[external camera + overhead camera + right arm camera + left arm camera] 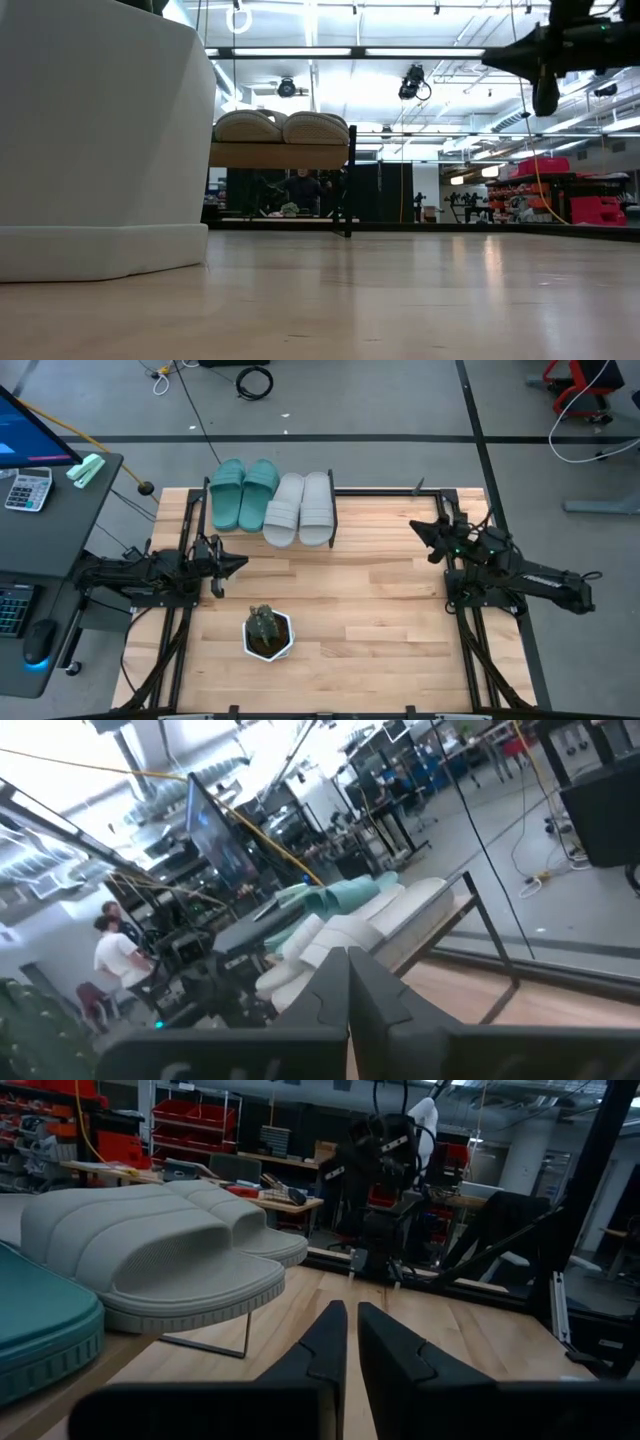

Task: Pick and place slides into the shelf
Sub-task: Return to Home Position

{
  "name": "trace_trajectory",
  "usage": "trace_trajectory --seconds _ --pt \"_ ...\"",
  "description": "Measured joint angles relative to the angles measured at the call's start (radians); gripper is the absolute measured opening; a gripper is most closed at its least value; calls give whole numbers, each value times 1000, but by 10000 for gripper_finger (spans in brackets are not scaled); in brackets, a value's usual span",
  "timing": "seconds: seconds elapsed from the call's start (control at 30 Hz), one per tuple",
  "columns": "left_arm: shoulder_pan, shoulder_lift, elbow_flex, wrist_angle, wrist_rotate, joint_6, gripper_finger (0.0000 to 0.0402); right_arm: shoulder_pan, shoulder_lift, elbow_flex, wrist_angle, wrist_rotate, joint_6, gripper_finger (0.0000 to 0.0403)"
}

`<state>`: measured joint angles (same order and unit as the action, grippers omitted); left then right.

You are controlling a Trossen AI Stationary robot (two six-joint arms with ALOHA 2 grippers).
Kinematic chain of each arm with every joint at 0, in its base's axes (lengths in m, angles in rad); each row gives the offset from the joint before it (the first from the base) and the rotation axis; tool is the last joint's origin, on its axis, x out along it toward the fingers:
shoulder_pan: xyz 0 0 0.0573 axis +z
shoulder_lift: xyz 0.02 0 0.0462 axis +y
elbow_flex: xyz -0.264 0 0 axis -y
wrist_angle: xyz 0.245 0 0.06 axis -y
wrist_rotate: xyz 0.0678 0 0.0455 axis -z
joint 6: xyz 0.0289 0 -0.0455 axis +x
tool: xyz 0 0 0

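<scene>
The left jaws, at the tip of the left arm (150,572), are pressed almost together with only a slit between them and grip nothing. The right jaws, on the right arm (520,575), are closed and empty too. All four slides lie side by side on the shelf (280,155) at the counter (380,610) edge, off to one side of the left jaws, with the grey slides (316,508) nearer the right jaws and the teal slides (228,490) beyond them.
</scene>
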<state>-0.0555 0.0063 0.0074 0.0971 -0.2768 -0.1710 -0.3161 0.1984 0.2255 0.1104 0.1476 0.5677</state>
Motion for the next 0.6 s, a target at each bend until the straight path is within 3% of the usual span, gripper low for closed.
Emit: trace_trajectory --seconds 0.2,0.47,0.6 --pt "0 0 0 1 0 0 38 0 -61 -71 58 7 -1 0" --pt "0 0 0 3 1 0 40 0 -65 -212 395 22 13 0" --pt "0 0 0 4 1 0 33 0 -63 -211 415 18 3 0"
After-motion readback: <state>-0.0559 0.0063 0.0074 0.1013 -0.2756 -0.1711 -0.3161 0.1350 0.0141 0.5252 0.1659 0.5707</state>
